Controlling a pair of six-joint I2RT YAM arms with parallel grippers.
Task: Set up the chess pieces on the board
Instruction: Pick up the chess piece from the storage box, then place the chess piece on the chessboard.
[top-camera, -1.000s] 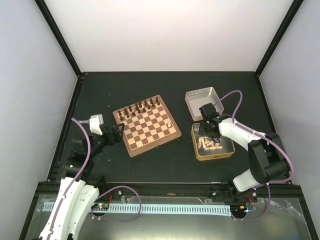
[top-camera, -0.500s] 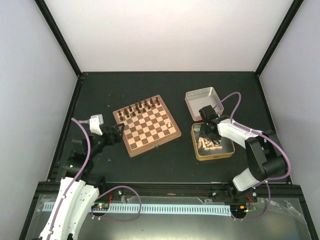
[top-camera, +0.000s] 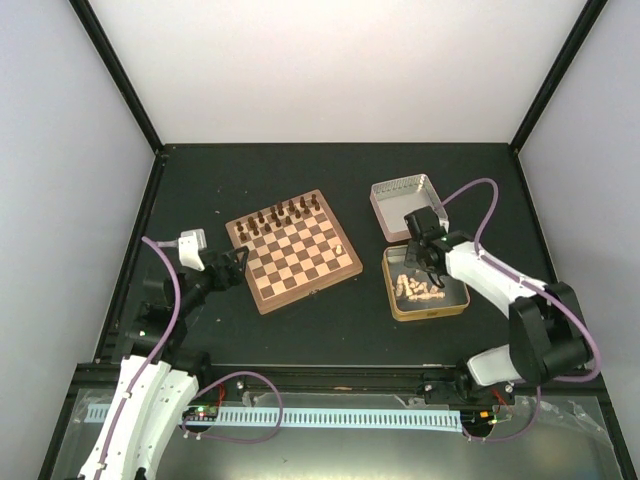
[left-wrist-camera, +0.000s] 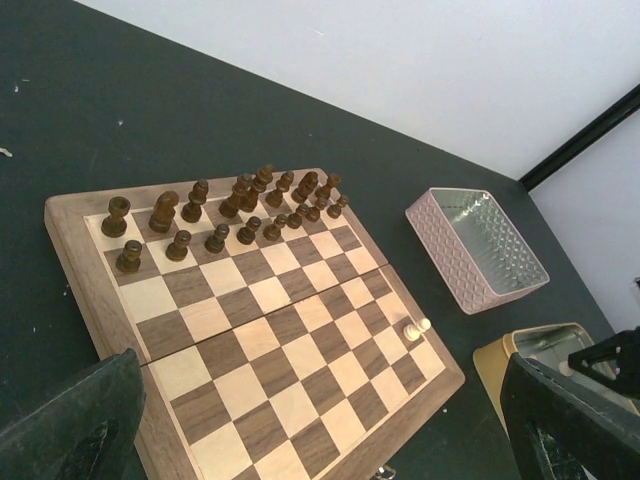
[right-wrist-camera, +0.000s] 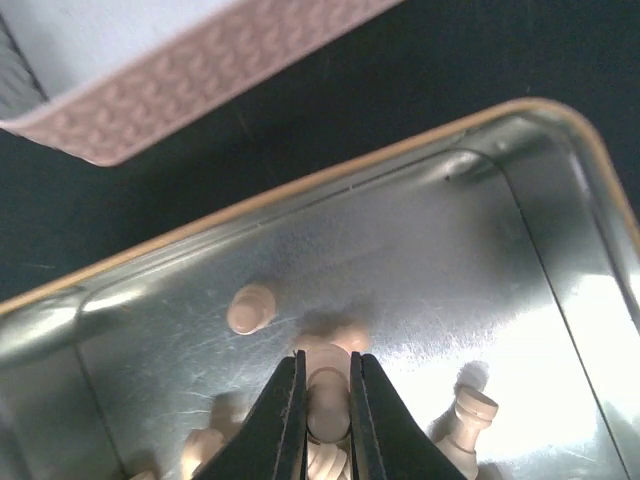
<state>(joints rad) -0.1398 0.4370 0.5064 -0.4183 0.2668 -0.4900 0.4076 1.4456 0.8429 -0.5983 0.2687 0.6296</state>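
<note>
— Where are the chess pieces (top-camera: 418, 288)?
— The pale ones are heaped in the gold tin (top-camera: 430, 314), right of the board (top-camera: 300, 255); one rests on it, as do the dark ones.
— The claws?
— The right gripper (right-wrist-camera: 326, 385) pinches one piece inside the tin; the left gripper (left-wrist-camera: 320, 420) gapes wide at the board's left.

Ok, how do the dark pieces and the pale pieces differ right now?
Colour: the dark pieces are brown, the pale pieces cream. Place: the dark pieces fill two rows along the board's far edge; the pale pieces sit in the gold tin, apart from a lone piece on the board. Pose: the dark pieces stand upright; the pale pieces lie heaped, one pinched by the right gripper. Both are small chessmen.
</note>
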